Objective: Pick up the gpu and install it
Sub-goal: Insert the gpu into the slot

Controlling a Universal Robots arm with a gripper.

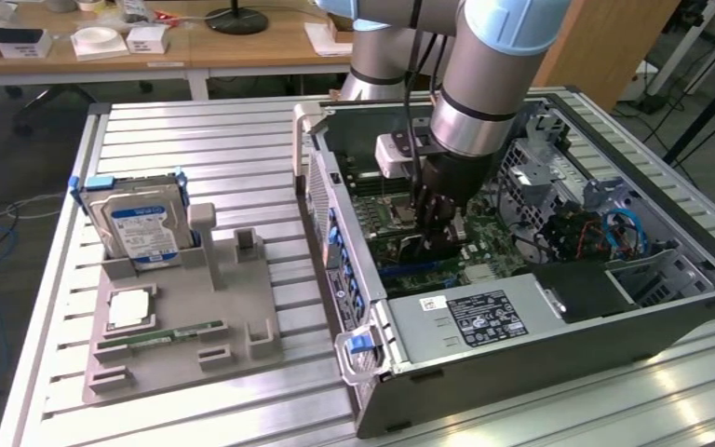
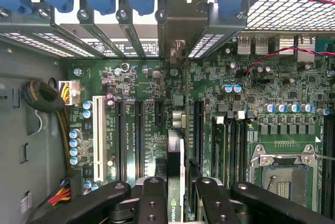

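Holding the gpu (image 2: 175,182) edge-on between closed fingers (image 2: 152,203), my gripper (image 1: 438,233) hangs inside the open computer case (image 1: 655,307), just above the motherboard (image 2: 251,124). I judge the card is kept upright so its lower edge can meet an expansion slot (image 2: 140,135). On the worktop (image 1: 209,140), the grey holder (image 1: 183,326) carries the hard drive (image 1: 141,228) and memory stick (image 1: 165,335).

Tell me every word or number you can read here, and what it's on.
Only one word reads clearly.
hard drive label: print too small.
power supply sticker: white print, too blurred.
motherboard lettering beside the slots: too small.
gpu in the pincer: NVIDIA.
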